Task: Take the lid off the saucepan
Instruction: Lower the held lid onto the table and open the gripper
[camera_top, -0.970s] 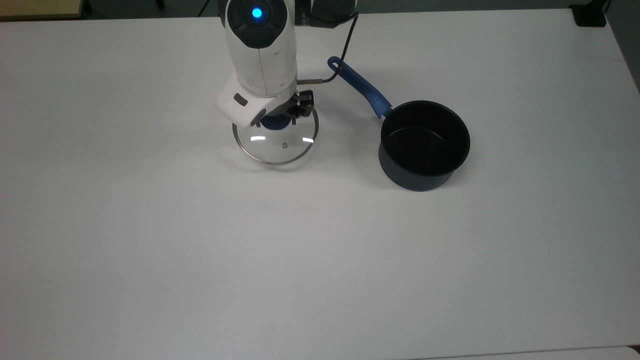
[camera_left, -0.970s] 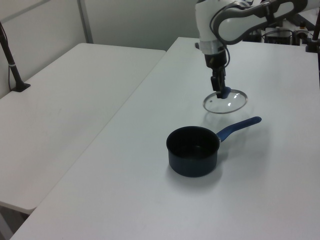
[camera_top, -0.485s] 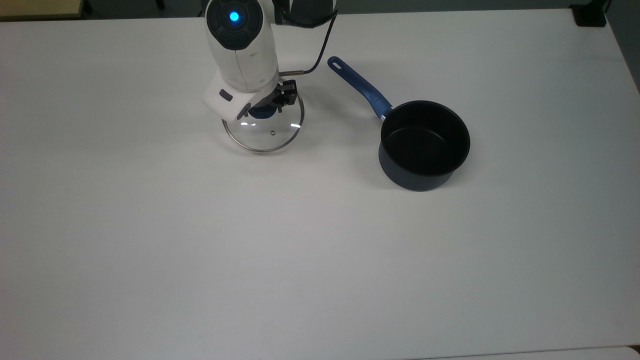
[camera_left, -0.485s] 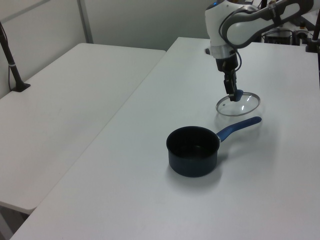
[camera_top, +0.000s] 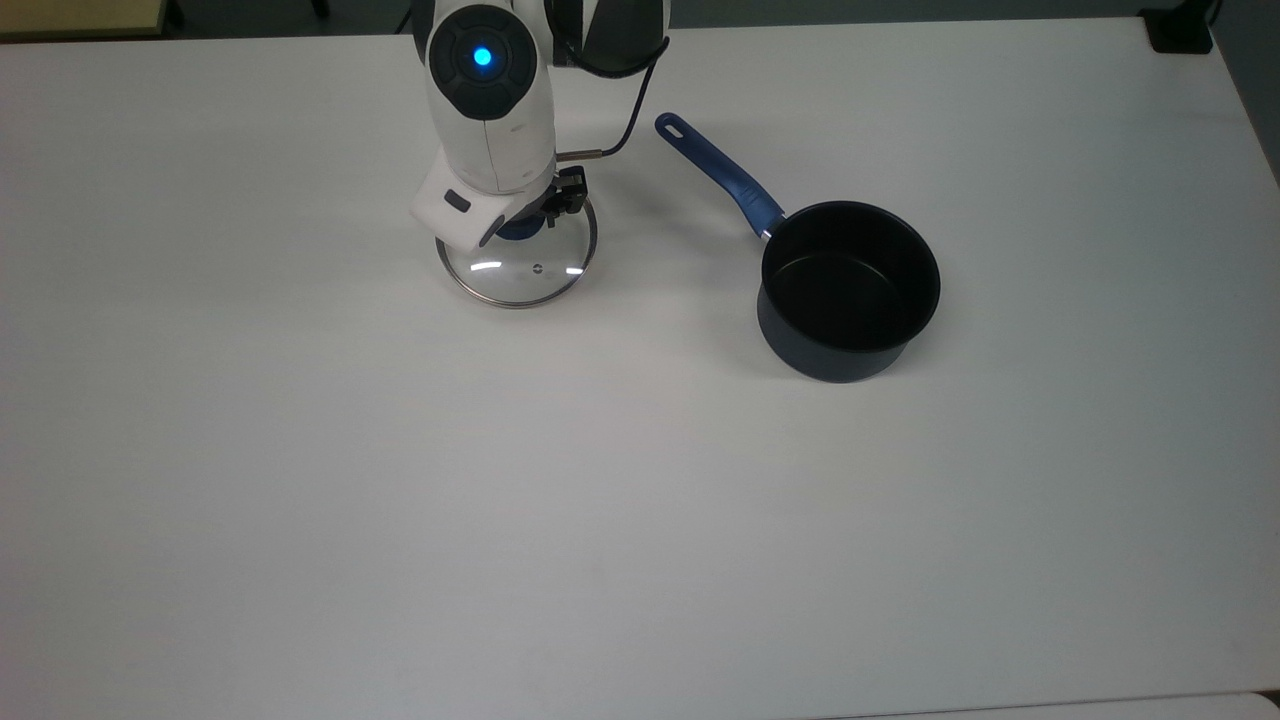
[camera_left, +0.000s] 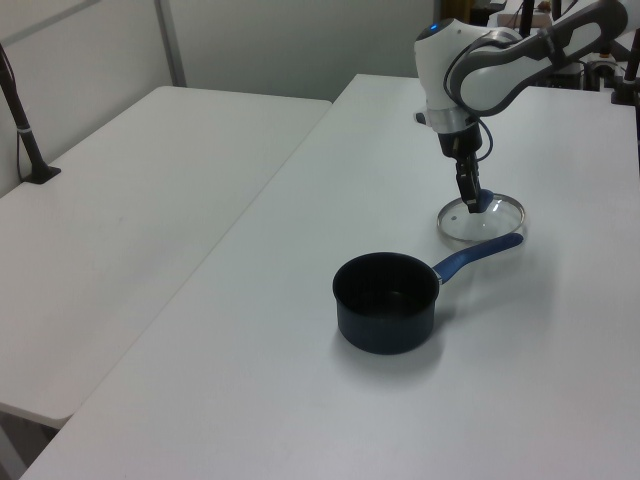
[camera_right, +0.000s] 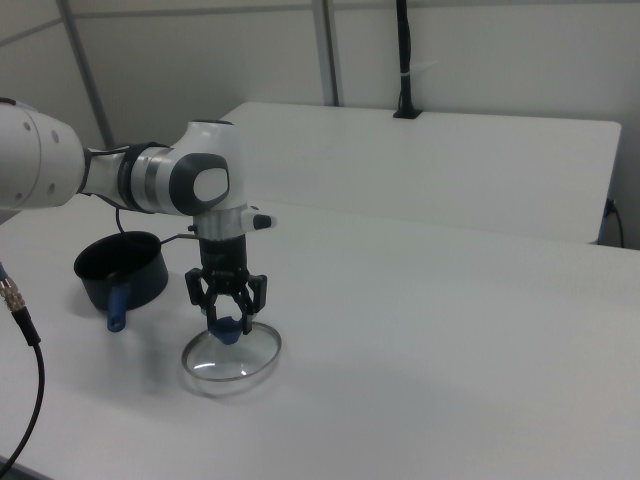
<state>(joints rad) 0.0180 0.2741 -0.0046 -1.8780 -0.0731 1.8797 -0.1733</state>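
Observation:
The lid (camera_top: 515, 272), a clear glass disc with a steel rim, sits low at the table, well to the top view's left of the saucepan (camera_top: 848, 290). My gripper (camera_top: 520, 229) comes down from above and is shut on the lid's blue knob; in the right view the gripper (camera_right: 227, 325) has a finger on each side of the knob, with the lid (camera_right: 235, 362) below. The dark navy saucepan (camera_left: 386, 300) stands uncovered with its black inside showing. Its blue handle (camera_top: 718, 170) points toward the arm's base. Whether the lid rests on the table or hovers just above it, I cannot tell.
The white table (camera_top: 600, 500) stretches wide in front of the lid and the saucepan. A black cable (camera_top: 630, 125) hangs from the arm near the handle's end. A second white table (camera_left: 130, 230) stands beside this one in the left view.
The arm carried the lid toward the top view's left, further from the saucepan, and lowered it toward the table. The saucepan stayed where it was.

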